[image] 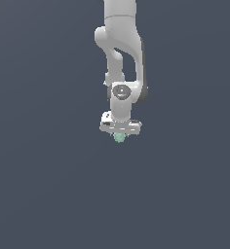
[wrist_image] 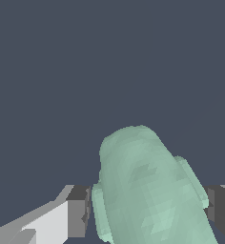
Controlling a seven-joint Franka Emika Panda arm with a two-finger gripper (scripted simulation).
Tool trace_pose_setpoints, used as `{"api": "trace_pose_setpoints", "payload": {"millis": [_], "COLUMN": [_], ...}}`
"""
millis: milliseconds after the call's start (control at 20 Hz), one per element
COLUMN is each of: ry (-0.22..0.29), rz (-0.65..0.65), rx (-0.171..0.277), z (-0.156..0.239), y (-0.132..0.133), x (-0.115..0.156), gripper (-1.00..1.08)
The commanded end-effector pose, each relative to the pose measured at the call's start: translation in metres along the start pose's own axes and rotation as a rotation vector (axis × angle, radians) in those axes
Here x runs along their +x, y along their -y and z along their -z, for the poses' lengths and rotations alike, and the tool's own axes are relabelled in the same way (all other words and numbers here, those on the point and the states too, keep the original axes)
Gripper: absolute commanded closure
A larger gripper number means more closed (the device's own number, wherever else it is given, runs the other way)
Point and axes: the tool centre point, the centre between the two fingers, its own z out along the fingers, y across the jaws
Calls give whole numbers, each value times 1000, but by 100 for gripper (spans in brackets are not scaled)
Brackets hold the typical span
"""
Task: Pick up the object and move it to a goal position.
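The object (image: pixel 119 137) is a small pale mint-green lumpy blob showing just under the white hand of the arm in the exterior view. In the wrist view the object (wrist_image: pixel 145 188) looks large and fills the space between the two dark-tipped fingers (wrist_image: pixel 78 209). My gripper (image: pixel 119 135) is shut on it, one finger pressed against each side. The gripper (wrist_image: pixel 148 209) points straight down from the arm. Both fingertips are mostly hidden behind the hand in the exterior view.
A plain dark blue-grey surface (image: pixel 48 185) fills both views around the arm. The white arm (image: pixel 122 48) comes down from the top middle of the exterior view.
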Motion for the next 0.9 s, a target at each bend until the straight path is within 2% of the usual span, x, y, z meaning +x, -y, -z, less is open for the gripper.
{"api": "trace_pose_setpoints", "payload": {"millis": [0,400,850], "ry": [0,0,0], "rz": [0,0,0], "rx": [0,0,0], "z": [0,12,50], "y": [0,0,2], "x": [0,12,55], "gripper": [108,108,108]}}
